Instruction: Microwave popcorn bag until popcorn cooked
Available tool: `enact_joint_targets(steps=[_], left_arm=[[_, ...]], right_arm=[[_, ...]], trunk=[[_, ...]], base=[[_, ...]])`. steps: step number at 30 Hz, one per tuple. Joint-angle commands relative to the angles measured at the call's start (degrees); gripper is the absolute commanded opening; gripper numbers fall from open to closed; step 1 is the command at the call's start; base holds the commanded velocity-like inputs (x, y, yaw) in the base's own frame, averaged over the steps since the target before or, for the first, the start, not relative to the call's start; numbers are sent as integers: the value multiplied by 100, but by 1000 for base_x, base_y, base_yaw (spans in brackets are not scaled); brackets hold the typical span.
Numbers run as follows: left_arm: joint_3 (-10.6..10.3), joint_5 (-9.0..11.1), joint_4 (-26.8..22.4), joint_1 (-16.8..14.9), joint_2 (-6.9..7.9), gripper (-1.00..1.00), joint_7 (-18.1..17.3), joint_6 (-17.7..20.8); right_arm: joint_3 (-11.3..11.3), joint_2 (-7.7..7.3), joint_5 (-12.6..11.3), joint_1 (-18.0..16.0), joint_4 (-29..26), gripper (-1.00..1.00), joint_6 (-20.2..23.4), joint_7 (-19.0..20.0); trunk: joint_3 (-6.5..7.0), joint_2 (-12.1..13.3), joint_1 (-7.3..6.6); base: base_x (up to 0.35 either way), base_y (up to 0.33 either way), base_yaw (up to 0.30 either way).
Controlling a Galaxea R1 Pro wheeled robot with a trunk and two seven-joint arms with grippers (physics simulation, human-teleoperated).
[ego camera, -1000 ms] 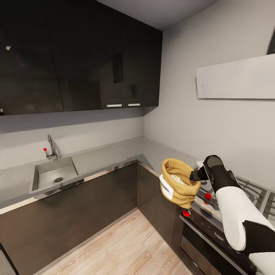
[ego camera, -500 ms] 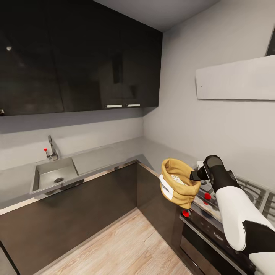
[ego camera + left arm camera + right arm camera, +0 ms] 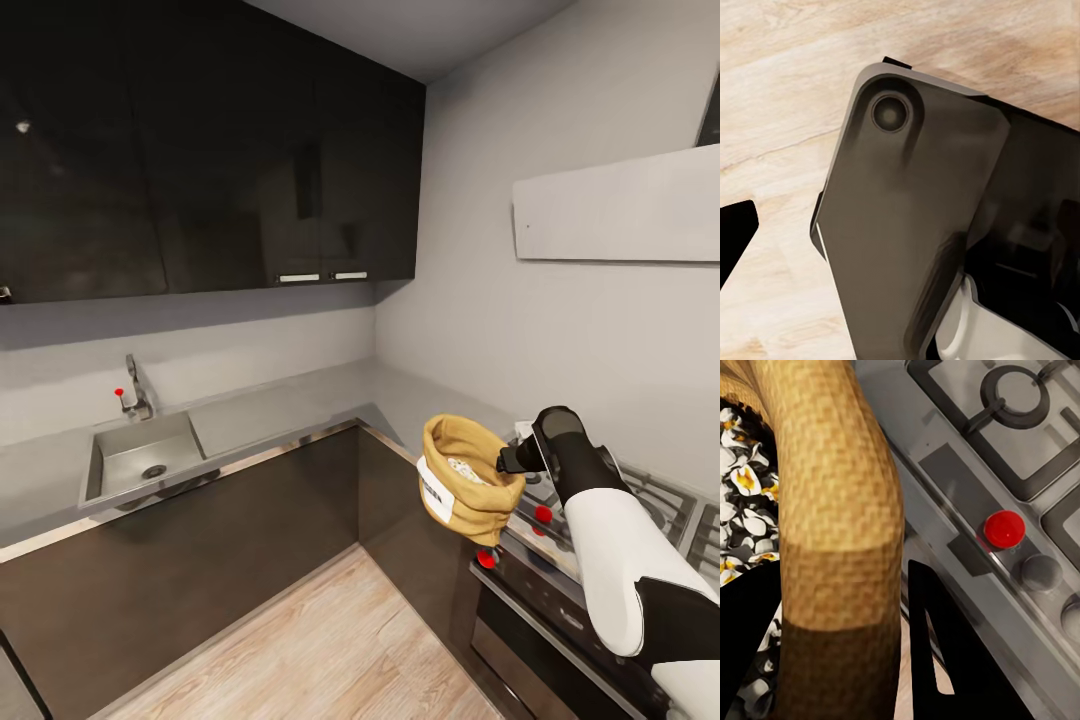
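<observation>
Head view: your right jaws gripped the popcorn bag by its rim in front of the hob; left jaws' state unclear; carrying underway, so you needed the microwave next.

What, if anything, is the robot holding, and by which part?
The right gripper holds the popcorn bag by its rolled rim, one finger inside and one outside.
</observation>
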Motion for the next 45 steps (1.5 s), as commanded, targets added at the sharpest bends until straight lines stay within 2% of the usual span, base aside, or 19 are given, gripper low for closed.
enact_joint_targets(steps=[1, 7, 34, 45], left_arm=[[-14, 60, 2, -1, -3, 100, 12, -19], [-33, 51, 8, -1, 20, 100, -53, -27], [-40, 17, 11, -1, 1, 100, -67, -10], [-49, 7, 11, -1, 7, 100, -67, -13]], right_arm=[[-13, 2, 57, -2, -4, -100, 9, 57], [-13, 2, 65, 0, 5, -100, 9, 57], [-14, 2, 66, 1, 40, -100, 9, 54], [-14, 2, 65, 2, 45, -100, 9, 54]], trunk=[[-2, -4, 2], [-2, -4, 2], [-2, -4, 2], [-2, -4, 2]], base=[[0, 0, 0], [-46, 26, 0], [-295, 168, -1], [-253, 218, -251]])
